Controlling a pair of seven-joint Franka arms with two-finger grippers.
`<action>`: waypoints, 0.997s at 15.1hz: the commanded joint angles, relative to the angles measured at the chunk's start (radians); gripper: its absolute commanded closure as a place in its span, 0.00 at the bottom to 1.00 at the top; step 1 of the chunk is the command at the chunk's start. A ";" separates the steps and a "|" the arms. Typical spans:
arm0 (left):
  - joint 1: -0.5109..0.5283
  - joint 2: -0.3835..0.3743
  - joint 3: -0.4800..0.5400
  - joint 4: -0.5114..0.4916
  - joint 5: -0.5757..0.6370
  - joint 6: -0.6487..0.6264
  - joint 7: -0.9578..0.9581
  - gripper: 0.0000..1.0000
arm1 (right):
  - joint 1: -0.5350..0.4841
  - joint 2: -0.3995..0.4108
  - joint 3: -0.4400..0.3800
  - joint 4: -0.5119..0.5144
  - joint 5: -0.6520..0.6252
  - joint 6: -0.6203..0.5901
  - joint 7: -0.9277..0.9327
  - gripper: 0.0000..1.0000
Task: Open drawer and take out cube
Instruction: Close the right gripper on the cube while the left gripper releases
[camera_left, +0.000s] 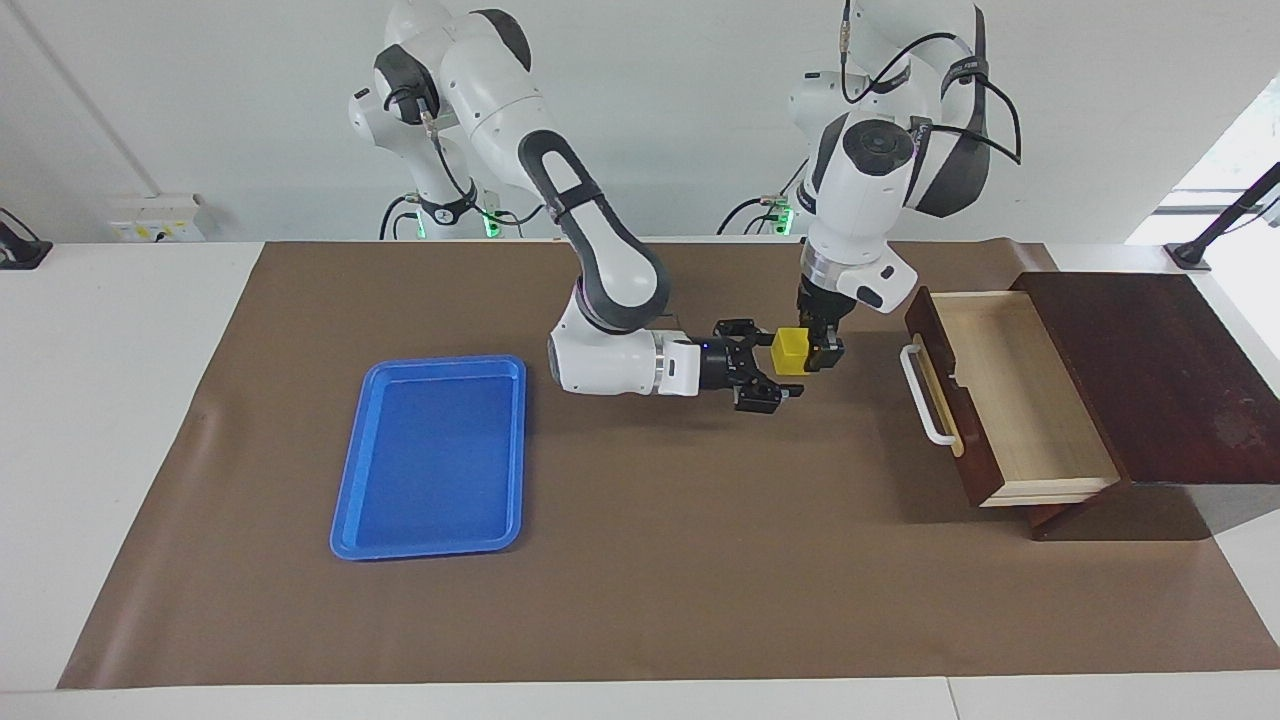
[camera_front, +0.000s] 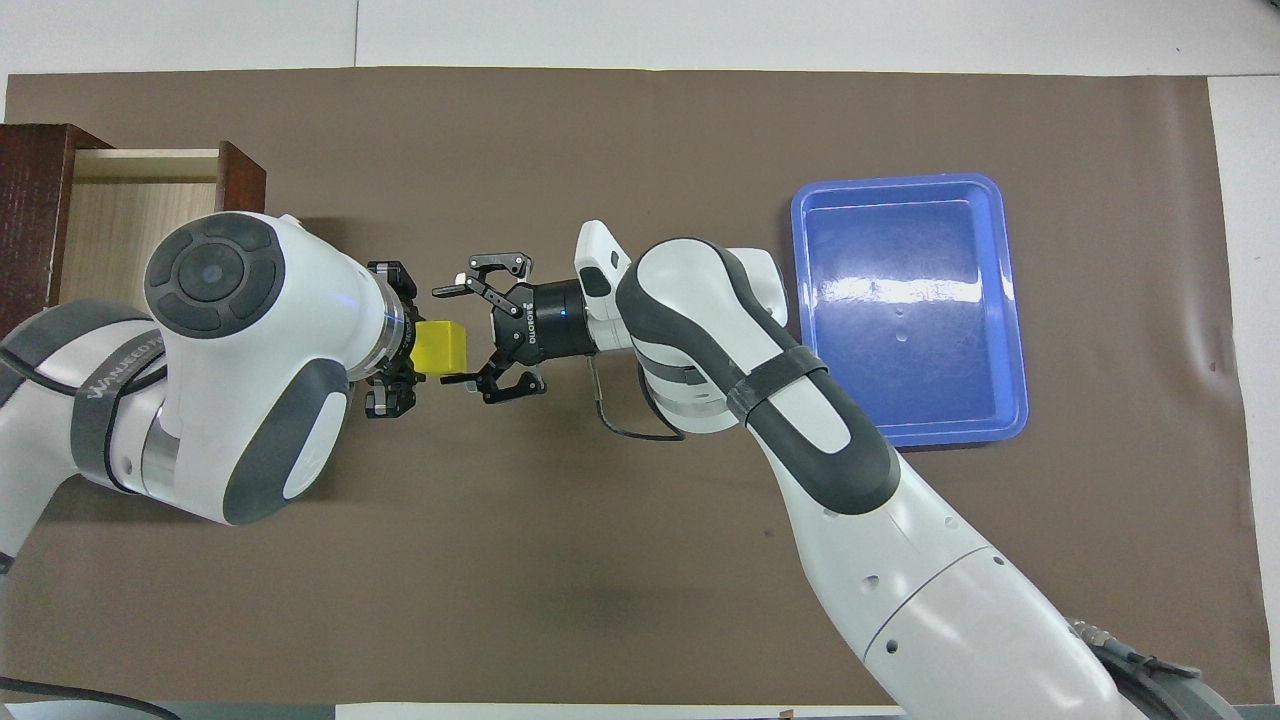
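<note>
Facing view: high, across the table (camera_left: 120, 400), looking at both arm bases; overhead view: high above the robots' end, looking steeply down and forward; both share the brown mat (camera_left: 640, 600), tray (camera_front: 1010, 300), drawer (camera_left: 1000, 400), half a turn apart.

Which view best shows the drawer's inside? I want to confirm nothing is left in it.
The facing view: the drawer stands pulled out, its whole pale interior visible and bare. In the overhead view only a corner of the drawer shows, the left arm covering the rest.
</note>
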 joint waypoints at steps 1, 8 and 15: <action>-0.012 -0.036 0.014 -0.041 0.021 0.026 -0.033 1.00 | 0.003 0.017 0.005 0.029 -0.012 0.016 0.035 0.07; -0.007 -0.036 0.014 -0.041 0.038 0.033 -0.082 1.00 | 0.005 0.017 0.008 0.029 -0.009 0.017 0.035 1.00; -0.006 -0.036 0.013 -0.043 0.038 0.038 -0.092 1.00 | 0.000 0.008 0.022 0.031 -0.010 0.020 0.042 1.00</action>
